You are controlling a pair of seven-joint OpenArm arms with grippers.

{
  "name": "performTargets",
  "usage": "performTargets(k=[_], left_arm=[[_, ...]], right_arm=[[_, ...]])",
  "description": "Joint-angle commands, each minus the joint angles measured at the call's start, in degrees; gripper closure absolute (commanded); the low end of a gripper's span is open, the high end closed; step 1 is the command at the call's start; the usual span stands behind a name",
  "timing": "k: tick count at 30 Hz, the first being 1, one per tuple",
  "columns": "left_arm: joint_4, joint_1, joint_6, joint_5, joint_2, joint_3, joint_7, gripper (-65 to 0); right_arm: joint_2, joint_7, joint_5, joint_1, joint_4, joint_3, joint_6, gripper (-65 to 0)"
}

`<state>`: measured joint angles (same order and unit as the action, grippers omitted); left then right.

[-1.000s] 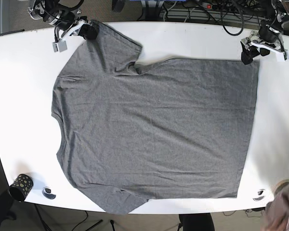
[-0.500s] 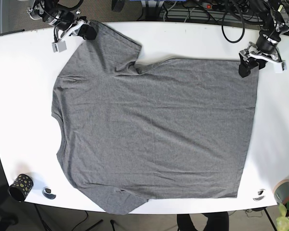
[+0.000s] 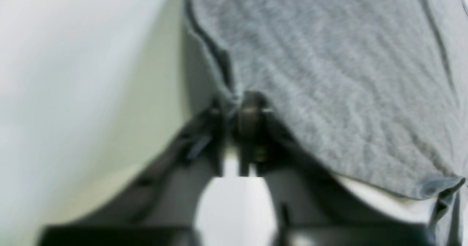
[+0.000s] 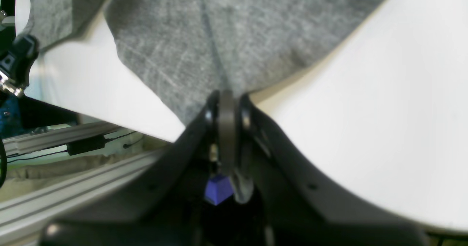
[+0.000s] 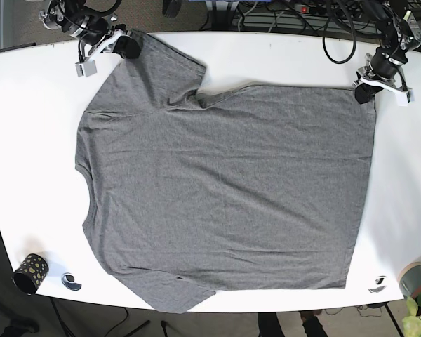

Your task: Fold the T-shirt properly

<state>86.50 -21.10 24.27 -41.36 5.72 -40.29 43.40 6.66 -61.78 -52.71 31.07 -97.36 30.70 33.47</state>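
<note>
A grey T-shirt (image 5: 224, 182) lies spread flat on the white table (image 5: 28, 119), neck to the left, hem to the right. My left gripper (image 5: 363, 93) is shut on the shirt's far right hem corner; in the left wrist view (image 3: 237, 107) the cloth (image 3: 329, 74) is pinched between the jaws. My right gripper (image 5: 130, 47) is shut on the tip of the far sleeve; in the right wrist view (image 4: 226, 99) the sleeve cloth (image 4: 219, 30) runs into the closed jaws.
A small black patterned cup (image 5: 30, 273) and a round sticker (image 5: 71, 281) sit at the near left corner. Another sticker (image 5: 377, 284) and a grey pot (image 5: 415, 279) are at the near right. Cables (image 5: 295, 12) lie behind the far edge.
My left gripper has moved onto the far right hem corner and shut on it. The right gripper has stayed shut on the sleeve tip.
</note>
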Motion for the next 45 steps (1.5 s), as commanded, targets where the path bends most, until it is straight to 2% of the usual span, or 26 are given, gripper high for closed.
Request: performTargets(k=[1, 6, 16, 20, 26, 28, 30, 35, 45], left_arm=[[1.9, 0.0, 0.0, -0.9, 0.6, -0.5, -0.5, 0.0], [5.8, -0.1, 0.0, -0.7, 0.6, -1.9, -0.5, 0.0], [15.2, -3.6, 0.0, -1.0, 0.5, -1.9, -0.5, 0.0], [18.1, -6.0, 0.1, -1.0, 0.5, -1.9, -0.5, 0.0], [20.4, -10.1, 0.2, -1.1, 0.5, -2.2, -0.5, 0.0], [20.5, -11.8, 0.3, -1.1, 0.5, -2.3, -0.5, 0.0], [20.6, -13.2, 0.7, -1.1, 0.5, -2.3, -0.5, 0.0], [20.5, -17.1, 5.0, -0.7, 0.4, -2.3, -0.6, 0.0], [22.2, -16.5, 5.7, -1.1, 0.3, -1.7, -0.6, 0.0]], right_arm=[[0.6, 0.6, -1.5, -0.3, -1.1, 0.5, 0.68, 0.0], [0.2, 0.6, -1.2, -1.3, -3.1, 3.0, 0.77, 0.0], [0.2, 0.4, -1.6, 2.3, -9.0, 3.5, 0.77, 0.0], [-1.5, 0.4, -1.7, 5.2, -11.1, 3.5, 0.77, 0.0], [-3.6, 0.3, -1.7, 9.9, -15.4, 7.1, 0.94, 0.0], [-3.6, 0.3, -1.7, 11.3, -15.9, 8.0, 1.91, 0.0], [-3.8, 0.2, -1.7, 12.4, -16.1, 9.2, 3.67, 0.0], [-3.9, 0.2, -2.2, 15.7, -16.1, 11.0, 6.31, 0.0], [-3.6, 0.2, -11.7, 15.0, -16.2, 11.7, 6.53, 0.0]])
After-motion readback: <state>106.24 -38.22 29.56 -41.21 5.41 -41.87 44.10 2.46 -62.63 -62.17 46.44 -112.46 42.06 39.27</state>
